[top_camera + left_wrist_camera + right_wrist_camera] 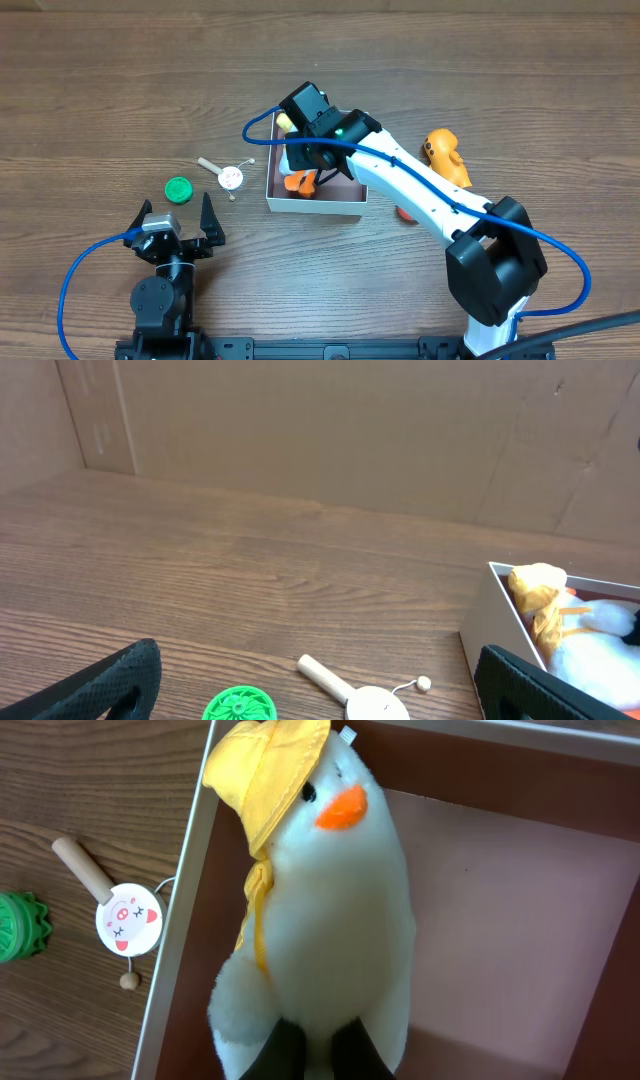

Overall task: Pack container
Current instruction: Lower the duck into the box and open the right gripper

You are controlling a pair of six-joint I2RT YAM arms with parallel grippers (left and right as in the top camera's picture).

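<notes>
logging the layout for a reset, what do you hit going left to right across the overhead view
round green ridged disc → small wooden-handled drum with a pig face → square white-walled container holding the white plush duck → rounded orange toy

Right gripper [303, 168] hangs over the container [315, 207]; left gripper [176, 218] gapes.

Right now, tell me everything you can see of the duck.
The duck is a white plush toy, soft and fuzzy, with a yellow cloth hat held by a yellow strap, an orange beak, a black eye and orange feet. It is inside the container, close to one side wall, head toward a corner. The right end effector pinches its lower body. Whether it rests on the floor cannot be told.
</notes>
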